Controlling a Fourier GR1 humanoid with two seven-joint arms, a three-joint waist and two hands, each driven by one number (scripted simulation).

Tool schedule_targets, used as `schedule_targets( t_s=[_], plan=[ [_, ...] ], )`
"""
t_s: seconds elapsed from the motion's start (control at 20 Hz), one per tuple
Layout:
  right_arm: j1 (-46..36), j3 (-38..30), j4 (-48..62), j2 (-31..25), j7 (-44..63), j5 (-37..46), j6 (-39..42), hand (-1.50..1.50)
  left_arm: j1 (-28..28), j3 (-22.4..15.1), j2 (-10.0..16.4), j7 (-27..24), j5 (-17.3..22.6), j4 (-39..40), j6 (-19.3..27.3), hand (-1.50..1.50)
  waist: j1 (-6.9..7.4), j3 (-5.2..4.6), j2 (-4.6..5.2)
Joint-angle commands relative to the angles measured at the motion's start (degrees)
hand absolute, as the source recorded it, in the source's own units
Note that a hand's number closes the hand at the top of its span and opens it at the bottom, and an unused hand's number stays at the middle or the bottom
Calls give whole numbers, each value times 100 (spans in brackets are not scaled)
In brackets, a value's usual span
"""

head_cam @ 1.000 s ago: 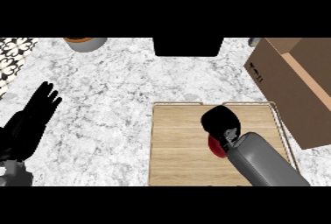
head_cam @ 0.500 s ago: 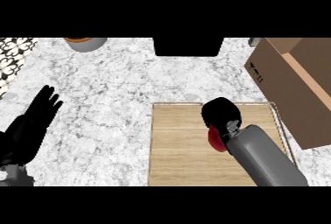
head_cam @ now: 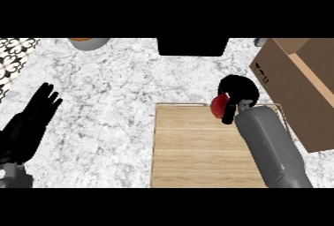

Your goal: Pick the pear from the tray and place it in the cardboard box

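Gripping what seems the pear (head_cam: 217,106): right hand (head_cam: 239,89).

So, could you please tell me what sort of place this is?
Most likely a kitchen counter: a white marbled worktop carries a wooden tray, a grey bowl sits at its far edge, and patterned tiles show at the far left.

white marble counter (head_cam: 117,88) with wooden tray (head_cam: 195,150), cardboard box (head_cam: 287,101) at right, grey pot (head_cam: 88,43) at far edge

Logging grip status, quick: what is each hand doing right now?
Left hand: open, holding nothing.
Right hand: shut on the pear.
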Motion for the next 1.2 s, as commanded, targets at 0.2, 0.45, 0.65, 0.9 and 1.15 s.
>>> schedule_targets(
  t_s=[0.2,0.45,0.65,0.9,1.15],
  plan=[
    [-568,-260,400,-24,63,328,-1231,150,-79,41,-12,-28,-79,239,-22,0,-77,-6,-40],
    [-951,62,-532,290,625,599,-1191,150,278,-33,-65,-44,-65,-148,-113,0,-71,-7,-69],
    [-1405,-101,-1422,-9,990,636,-862,150,-244,1,-87,123,-194,239,162,0,-184,-9,-73],
    [-1587,-279,-1921,-216,1892,1120,-823,150,244,34,-37,219,-98,-420,49,0,-79,-6,-76],
    [-1503,-712,-2449,-780,1985,1069,-521,150,320,-32,-180,71,-157,-318,29,0,-108,-6,-69]
  ],
)
